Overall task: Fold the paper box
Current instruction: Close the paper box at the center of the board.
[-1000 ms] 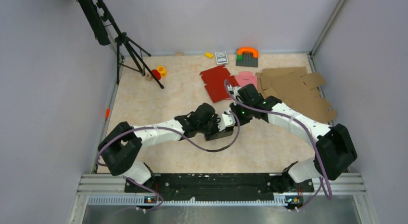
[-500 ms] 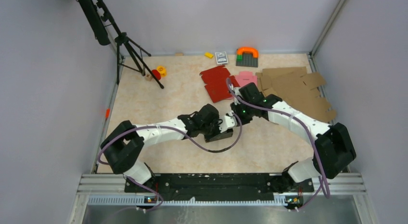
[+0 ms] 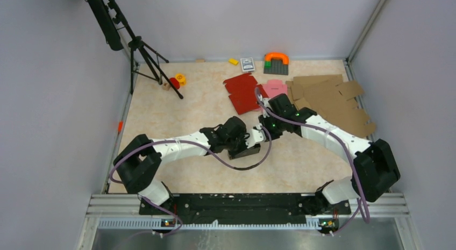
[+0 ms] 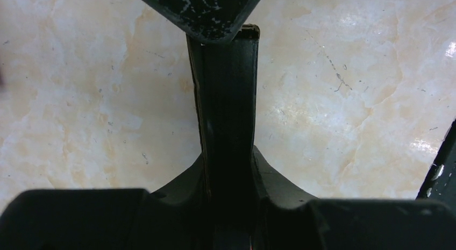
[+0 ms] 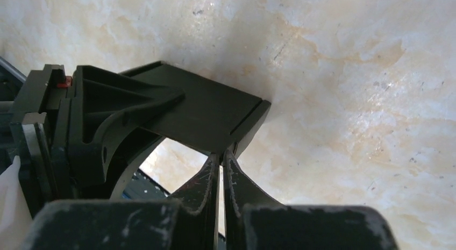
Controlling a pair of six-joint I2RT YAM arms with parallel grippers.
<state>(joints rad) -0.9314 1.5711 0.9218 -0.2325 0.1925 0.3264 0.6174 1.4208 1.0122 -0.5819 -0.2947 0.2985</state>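
**Top view.** The left arm (image 3: pixel 177 146) and the right arm (image 3: pixel 329 135) stretch low and inward from their bases, and their wrists meet midway between them. The left gripper (image 3: pixel 242 146) points right, its fingers (image 4: pixel 271 180) clamped on a panel of the paper box (image 4: pixel 226 99). The right gripper (image 3: pixel 259 133) points left and down, its fingers (image 5: pixel 239 183) drawn nearly together, with the tips pinching the box's edge.

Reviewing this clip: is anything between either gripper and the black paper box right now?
Nothing visible. The left gripper is clamped on the paper box, a folded panel standing between its fingers, and the right gripper pinches the box's edge. The red blank and brown cardboard lie farther back, apart.
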